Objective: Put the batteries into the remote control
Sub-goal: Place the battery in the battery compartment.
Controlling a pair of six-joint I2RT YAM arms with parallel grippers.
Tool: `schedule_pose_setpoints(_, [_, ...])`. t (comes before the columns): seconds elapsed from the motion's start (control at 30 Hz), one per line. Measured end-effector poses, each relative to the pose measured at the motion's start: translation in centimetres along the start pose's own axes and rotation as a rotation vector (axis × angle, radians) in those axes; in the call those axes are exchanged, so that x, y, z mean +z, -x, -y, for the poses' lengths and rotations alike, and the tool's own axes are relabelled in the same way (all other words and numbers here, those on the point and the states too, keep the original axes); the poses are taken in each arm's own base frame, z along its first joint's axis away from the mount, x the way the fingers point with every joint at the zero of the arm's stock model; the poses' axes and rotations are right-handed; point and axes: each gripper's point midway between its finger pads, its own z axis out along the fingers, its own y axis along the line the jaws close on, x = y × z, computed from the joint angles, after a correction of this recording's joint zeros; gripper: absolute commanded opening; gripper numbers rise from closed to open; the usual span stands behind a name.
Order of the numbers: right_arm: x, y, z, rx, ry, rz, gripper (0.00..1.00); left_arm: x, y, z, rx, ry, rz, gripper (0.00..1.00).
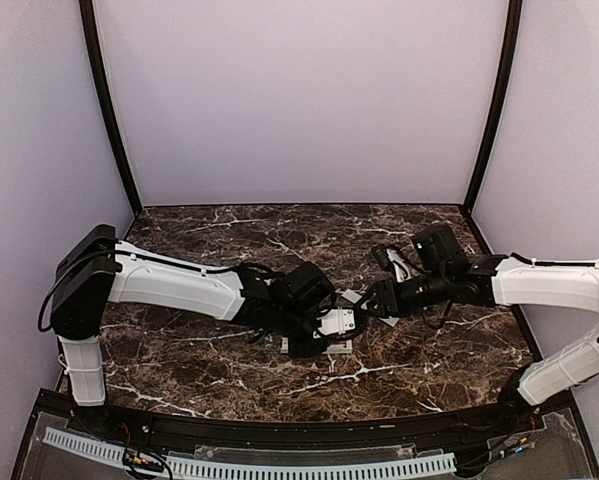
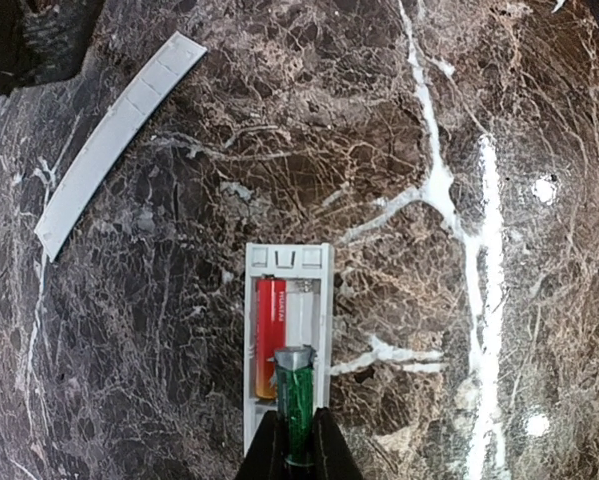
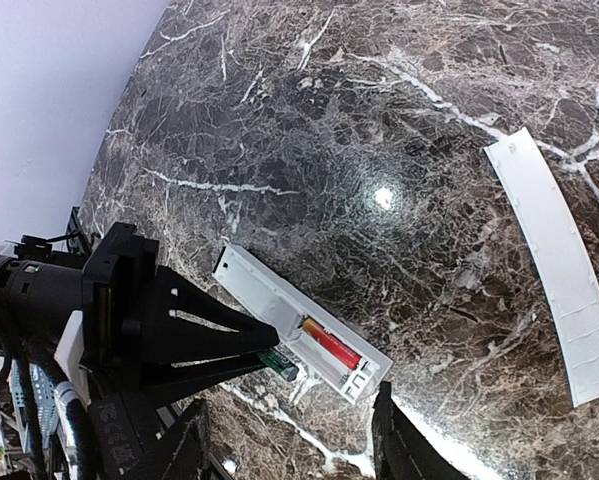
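Left end effector [image 2: 298, 418]: closed, gripping a thin green cylindrical battery [image 2: 297, 385] by its rear half, with the silvery nose pointing forward.
Held battery: hanging over the free slot at the near end of the open bay. Can't tell whether it is touching the bay floor.
Red cylindrical battery [image 2: 270, 335]: lying seated in the other slot, right alongside the green one.
Slim white rectangular plastic remote control [image 2: 289, 258]: lying back-up on the dark marbled tabletop [image 2: 379, 120] with the bay uncovered, directly under the left fingers.
Right end effector [image 3: 289, 425]: fingers standing apart and holding nothing, hovering just beside the remote's bay end. Contact can't be told.
Thin flat white plastic strip [image 2: 114, 140]: lying well apart from the remote, probably the bay cover.
Handling, battery: rigid and light, with a smooth sleeve, so likely rolling or slipping if pinched loosely. Gripping mid-body across the diameter is looking best.
Handling, remote: a light, stiff shell, likely sliding on the polished top when pushed. Bracing it by the long edges makes sense.
Risk: the spring contact kicking the cell out, or the nose catching on the slot wall.
Progress: one cell in, the second going in, cover not yet on.
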Motion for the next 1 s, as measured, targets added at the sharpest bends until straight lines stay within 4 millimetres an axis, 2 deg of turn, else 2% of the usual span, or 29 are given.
schedule_pose_setpoints(0.47, [0.4,0.2,0.3,-0.007,0.006,0.008,0.52,1.2,-1.0,-0.3,0.010,-0.009,-0.114,0.00])
schedule_pose_setpoints(1.0, [0.5,0.1,0.3,-0.009,0.008,0.009,0.52,1.1,-1.4,-0.1,0.012,-0.020,-0.142,0.10])
